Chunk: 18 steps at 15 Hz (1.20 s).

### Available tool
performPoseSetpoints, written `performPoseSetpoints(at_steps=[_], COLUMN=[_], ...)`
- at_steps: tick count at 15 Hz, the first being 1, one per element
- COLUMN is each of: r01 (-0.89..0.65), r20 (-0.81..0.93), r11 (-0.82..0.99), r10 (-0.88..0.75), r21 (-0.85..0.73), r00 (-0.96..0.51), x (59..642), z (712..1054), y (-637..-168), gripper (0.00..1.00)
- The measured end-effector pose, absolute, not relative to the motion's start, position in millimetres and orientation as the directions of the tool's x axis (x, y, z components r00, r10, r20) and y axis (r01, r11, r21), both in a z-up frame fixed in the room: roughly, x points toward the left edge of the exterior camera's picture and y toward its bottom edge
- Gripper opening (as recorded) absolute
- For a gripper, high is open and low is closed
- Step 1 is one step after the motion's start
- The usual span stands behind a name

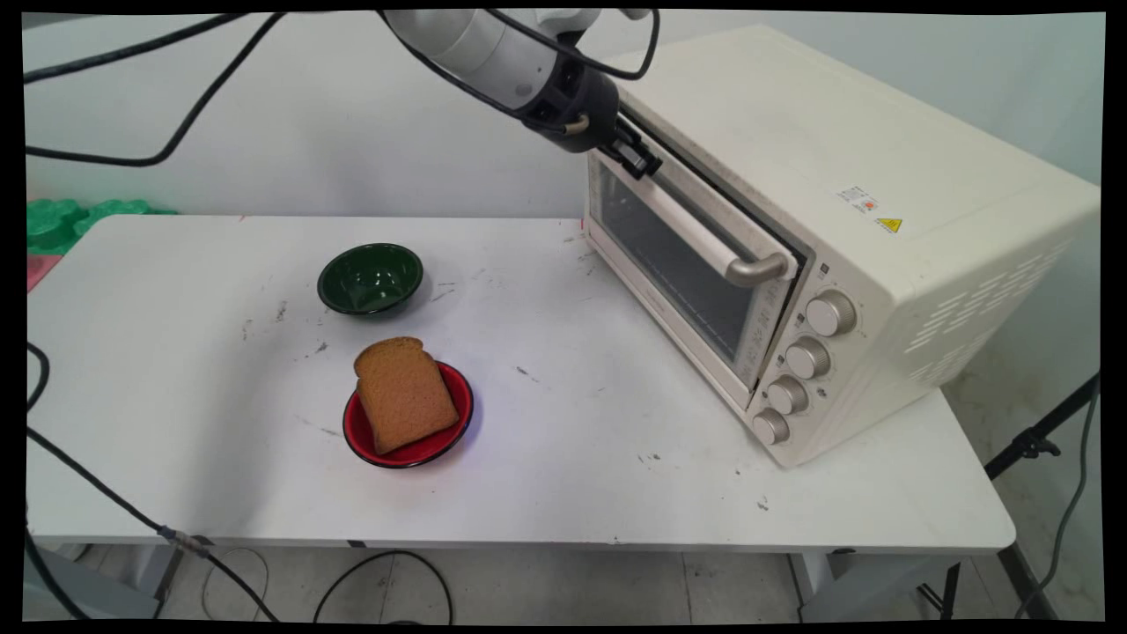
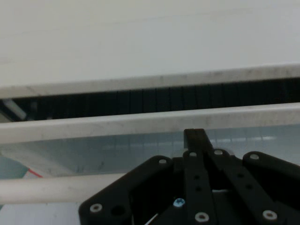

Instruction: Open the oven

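In the main view the black gripper (image 1: 641, 158) sits at the upper far corner of the oven (image 1: 836, 132), which stands on the right side of the white table (image 1: 572, 458). Its tip touches or lies just beside the top edge of the glass door (image 1: 678, 264), above the far end of the pale handle (image 1: 696, 231). The door stands upright. A dark strip runs between its top edge and the oven's roof, and from here I cannot tell whether the door is fully shut or slightly ajar. Four knobs (image 1: 830, 313) run down the panel at the near end. Well apart from the arm, on the open table, a slice of brown bread (image 1: 403, 394) lies on a red plate (image 1: 414, 455), with a green bowl (image 1: 370, 277) just behind it. The hand view shows none of these. It shows what the main view does not: the gripper (image 2: 194, 136) looks closed, its fingers drawn together into one narrow tip with nothing visible between them. That tip rests against the glass just below the door's (image 2: 117, 124) top rail. The handle (image 2: 47, 188) runs across below the tip and passes behind the linkage, so it is not gripped.
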<state>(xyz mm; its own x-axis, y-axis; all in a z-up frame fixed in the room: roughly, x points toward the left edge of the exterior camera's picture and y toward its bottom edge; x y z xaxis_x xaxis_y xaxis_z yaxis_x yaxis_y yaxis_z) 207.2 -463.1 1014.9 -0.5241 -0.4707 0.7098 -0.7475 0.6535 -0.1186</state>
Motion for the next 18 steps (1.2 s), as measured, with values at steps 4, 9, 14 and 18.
performPoseSetpoints(at_steps=[4,9,14,18], r01=[-0.745,-0.739,-0.730,-0.715], r20=[0.696,0.680,0.673,0.675], r11=[0.656,0.663,0.673,0.690], r10=[-0.478,-0.486,-0.487,-0.475], r21=[-0.121,-0.123,-0.116,-0.113], r00=[-0.535,-0.550,-0.557,-0.564], x=[215.0,230.2,249.3,265.0], z=[1009.8,999.4,984.3,971.5], y=[-454.1,-441.3,-427.7,-418.1], gripper=[0.00,0.00,0.00,0.00])
